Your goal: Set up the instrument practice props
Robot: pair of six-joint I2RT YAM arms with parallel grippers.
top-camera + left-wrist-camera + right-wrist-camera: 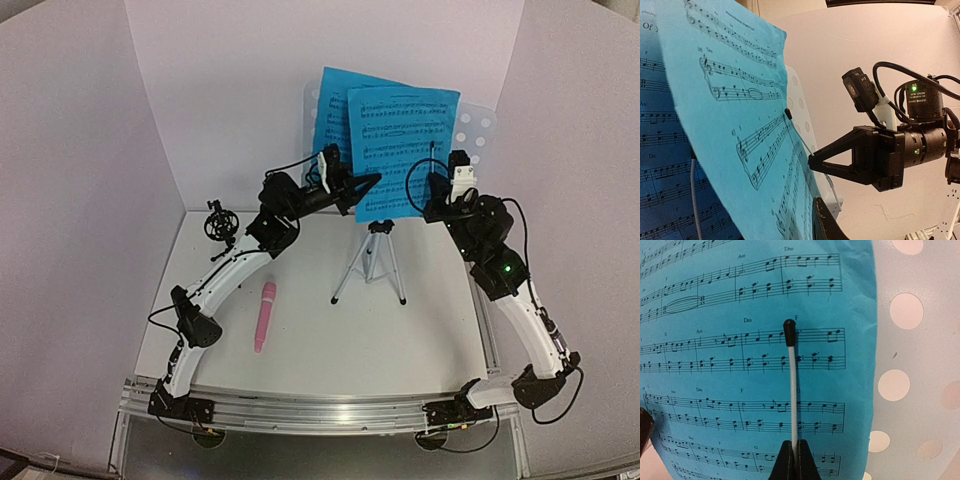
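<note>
Your music sheets (400, 130) sit on the music stand (482, 132), but the pink microphone (265, 315) lies unmounted on the table. Your right gripper (794, 460) pinches the wire retainer (791, 380). Your left gripper (372, 181) is not holding anything.

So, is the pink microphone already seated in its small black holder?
No, the pink microphone lies flat on the table, well apart from the small black holder.

blue music sheets (400, 140) on the stand (478, 130), pink microphone (265, 315) on the table (330, 345)
</note>
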